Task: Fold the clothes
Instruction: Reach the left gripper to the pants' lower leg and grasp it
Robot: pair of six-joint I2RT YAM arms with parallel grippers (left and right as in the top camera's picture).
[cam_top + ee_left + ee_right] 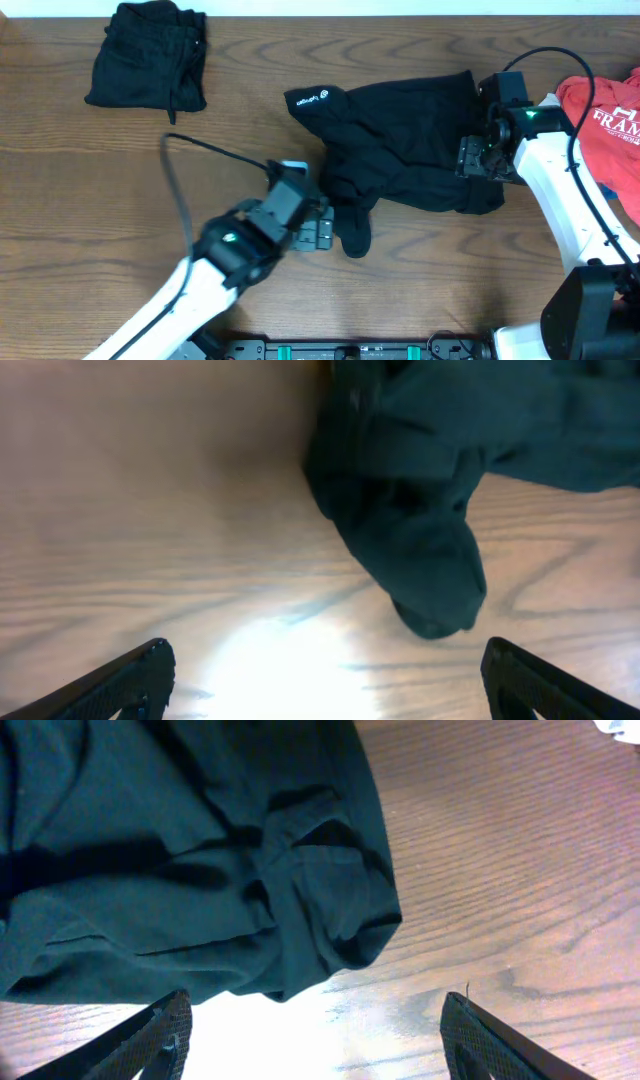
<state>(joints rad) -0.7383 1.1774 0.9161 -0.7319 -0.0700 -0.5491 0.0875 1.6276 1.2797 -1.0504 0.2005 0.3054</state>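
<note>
- The red tee [606, 115] is cut off at the right edge, so only part of its lettering shows.
- Black top [400, 135] lies crumpled mid-surface [100, 200]; a folded black garment [148, 60] lies far left.
- Left pincer [318, 232] is raised, released, beside the top's sleeve end.
- Right pincer [468, 158], hard to make out against the black cloth, is released at its right edge.

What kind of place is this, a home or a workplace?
Probably a robot test bench or laboratory, not a home: a left robot arm and a right robot arm work at a wood-grain table where a folded black garment, a crumpled black top and a red tee lie.
</note>
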